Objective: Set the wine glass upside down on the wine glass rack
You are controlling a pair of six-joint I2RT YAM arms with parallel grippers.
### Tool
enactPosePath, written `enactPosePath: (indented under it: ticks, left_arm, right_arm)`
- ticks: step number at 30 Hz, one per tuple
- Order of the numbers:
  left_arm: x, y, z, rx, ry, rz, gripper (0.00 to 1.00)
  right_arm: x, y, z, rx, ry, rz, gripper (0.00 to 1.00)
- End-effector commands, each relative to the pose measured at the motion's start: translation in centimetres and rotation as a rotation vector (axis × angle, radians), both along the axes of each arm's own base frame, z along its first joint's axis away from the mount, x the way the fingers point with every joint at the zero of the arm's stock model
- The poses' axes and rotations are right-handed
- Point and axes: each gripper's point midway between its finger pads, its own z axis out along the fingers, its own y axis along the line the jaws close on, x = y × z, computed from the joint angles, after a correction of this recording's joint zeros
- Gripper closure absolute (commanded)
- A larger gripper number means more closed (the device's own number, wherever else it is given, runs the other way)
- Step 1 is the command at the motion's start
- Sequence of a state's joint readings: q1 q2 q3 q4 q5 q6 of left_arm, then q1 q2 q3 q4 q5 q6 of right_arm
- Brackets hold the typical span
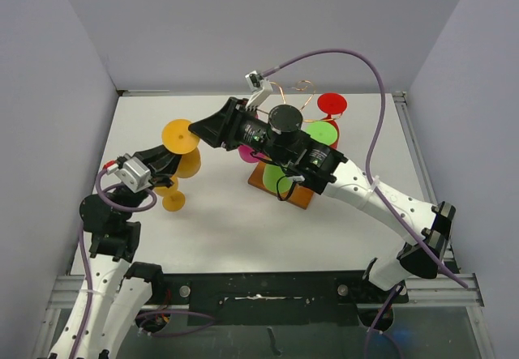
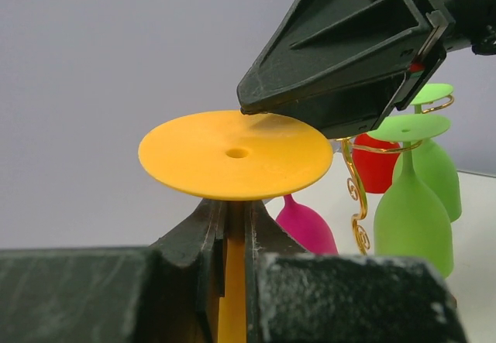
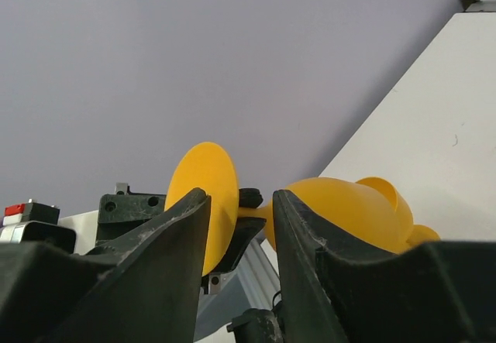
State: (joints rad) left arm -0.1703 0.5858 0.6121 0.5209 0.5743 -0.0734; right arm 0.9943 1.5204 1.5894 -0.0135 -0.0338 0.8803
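Observation:
The orange wine glass [image 1: 180,134] is held upside down with its round foot [image 2: 232,153] on top. My left gripper [image 2: 230,211] is shut on its stem just under the foot, and the bowl [image 3: 349,211] hangs below. From the right, my right gripper [image 1: 204,128] reaches the foot's edge. Its jaws stand apart, with a gap between them. In the right wrist view the foot [image 3: 203,196] lies by its left finger and the bowl behind its right finger. The wine glass rack [image 1: 292,90] of gold wire stands on a wooden base [image 1: 280,185] under the right arm.
Upside-down glasses hang on the rack: red [image 1: 331,104], green [image 1: 324,132] and magenta [image 1: 247,152]. A curled gold arm [image 2: 355,196] shows beside the green glasses [image 2: 411,219]. Grey walls close the table at the back and sides.

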Motion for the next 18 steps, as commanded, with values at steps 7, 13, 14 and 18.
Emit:
enactPosePath:
  ticks: [7, 13, 14, 18]
  left_arm:
    - [-0.8, 0.5, 1.8, -0.011, -0.104, 0.026, 1.0]
    - [-0.7, 0.8, 2.1, -0.024, -0.113, 0.047, 0.93]
    - [-0.6, 1.0, 2.2, -0.037, -0.107, 0.054, 0.87]
    - [0.1, 2.1, 2.4, -0.122, -0.041, 0.103, 0.56]
  right_arm:
    - [-1.8, -0.2, 3.3, 0.118, -0.011, 0.122, 0.83]
    - [-0.8, -0.2, 3.9, 0.138, -0.015, 0.137, 1.0]
    - [-0.7, -0.3, 3.9, 0.146, -0.017, 0.139, 1.0]
    - [0.0, -0.7, 5.0, 0.176, -0.081, 0.125, 1.0]
